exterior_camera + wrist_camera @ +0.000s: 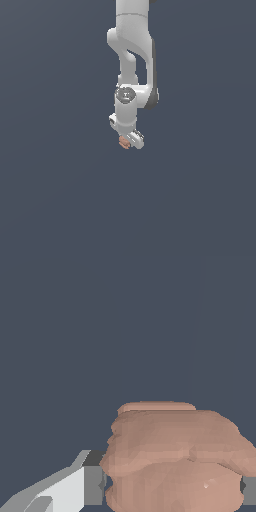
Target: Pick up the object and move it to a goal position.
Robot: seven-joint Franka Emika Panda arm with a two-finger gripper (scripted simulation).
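The object (175,456) is a knobbly salmon-pink to tan lump. In the wrist view it fills the gap between my two fingers, touching the pad of one finger (93,485), with the other finger's pad (249,491) at its far side. My gripper (170,487) is shut on it. In the exterior view the white arm reaches down the middle of the picture. The gripper (131,141) is at its lower end, and only a small pink part of the object (123,143) shows at the gripper's edge. How high it is above the surface cannot be told.
A plain dark grey-blue surface (60,200) fills the background in both views. Nothing else shows.
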